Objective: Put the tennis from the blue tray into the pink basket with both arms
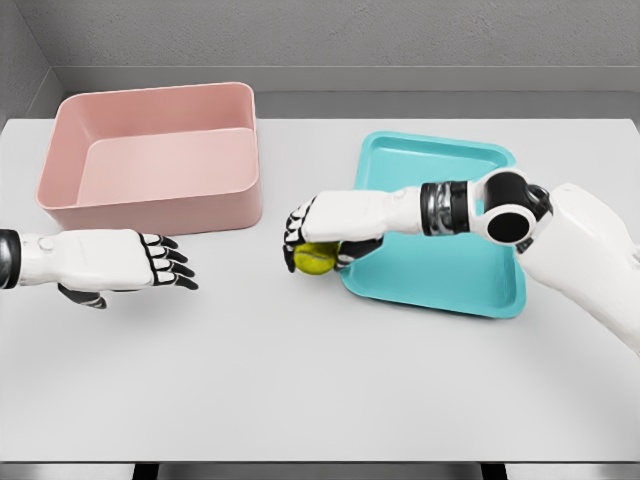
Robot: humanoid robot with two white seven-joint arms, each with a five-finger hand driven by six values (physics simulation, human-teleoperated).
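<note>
Grey-walled workspace, white table (pixel 320 400). Right hand (pixel 325 235) fingers curl around tennis ball (pixel 315 258), carried just off blue tray (pixel 450 270). Left hand (pixel 110 262), fingers spread, waits before pink basket (pixel 150 205), likely for handover.

Tennis ball (pixel 315 259) top hidden under right hand (pixel 325 232). Blue tray (pixel 470 280) near-left edge and part of floor covered by right hand and forearm. Left arm cut at left frame edge; left hand (pixel 110 262) thumb visible below palm. Right upper arm cut at right edge.

White table (pixel 320 390) against plain grey walls (pixel 350 35).
</note>
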